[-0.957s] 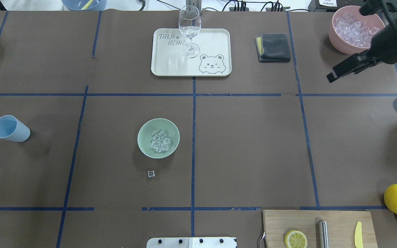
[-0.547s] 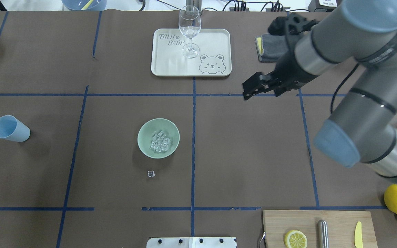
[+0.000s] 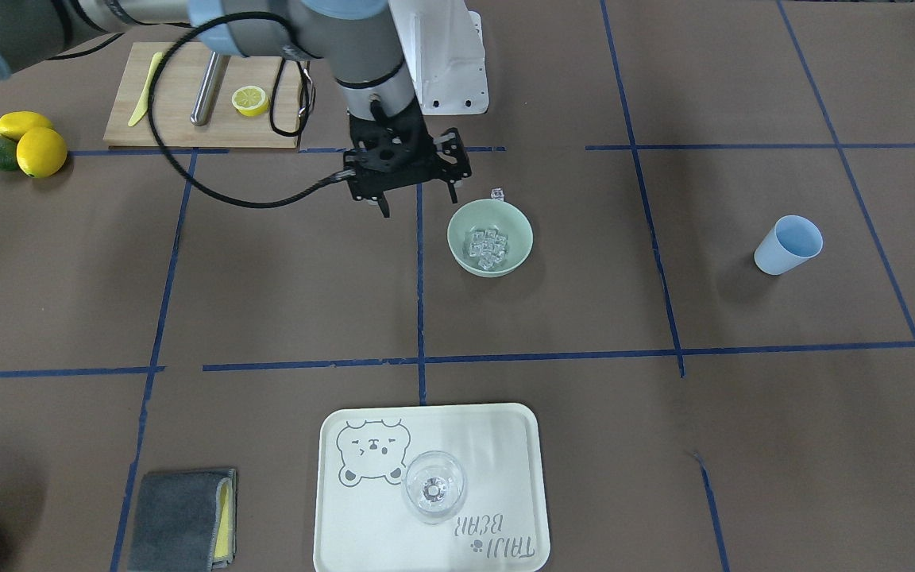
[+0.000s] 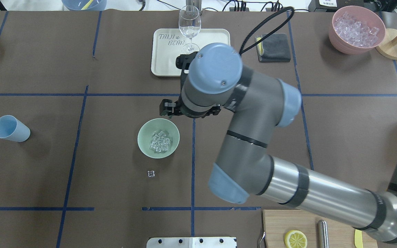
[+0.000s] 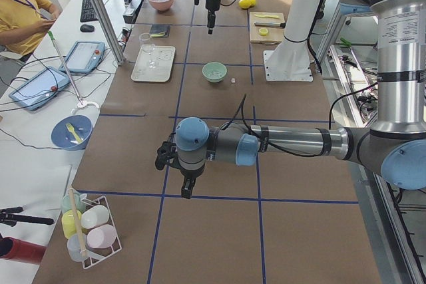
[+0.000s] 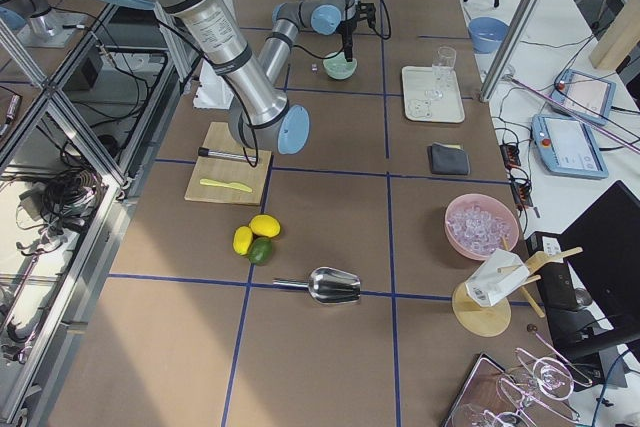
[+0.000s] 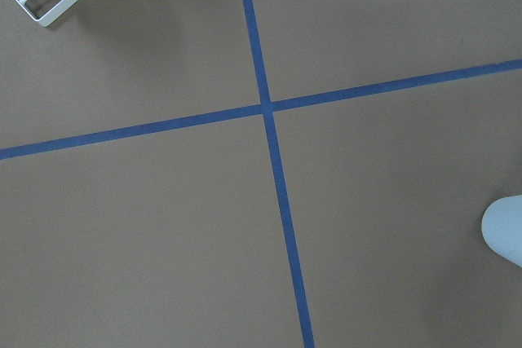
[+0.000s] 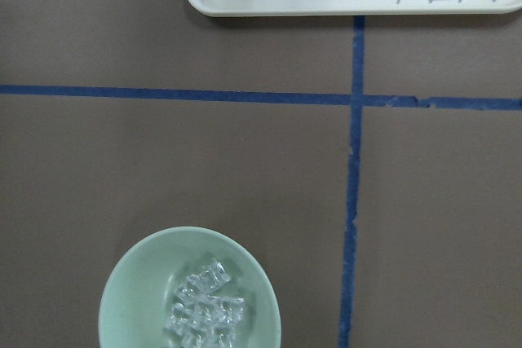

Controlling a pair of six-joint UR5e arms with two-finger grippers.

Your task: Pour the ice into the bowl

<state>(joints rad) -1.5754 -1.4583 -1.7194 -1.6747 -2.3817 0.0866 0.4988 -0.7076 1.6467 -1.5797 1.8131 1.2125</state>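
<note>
At the table's left, seen from overhead, the light blue tapered cup (image 4: pixel 10 128) stands well apart from the other task items. No cubes show inside it, so it is judged emptied. Right of it, the round pale mint-green bowl (image 4: pixel 146 132) holds the small clear ice cubes (image 4: pixel 160 142), heaped at its bottom. One stray clear cube (image 4: pixel 151 174) lies on the brown table cover (image 4: pixel 115 179) near the bowl and is judged a spill. Further right, the right gripper (image 3: pixel 418 200) hangs near the bowl, fingers spread and holding nothing. Overhead, its fingers show beneath the wrist. The left gripper (image 5: pixel 187 189) appears only in a side view, holding nothing, so whether it is open or closed cannot be told.
</note>
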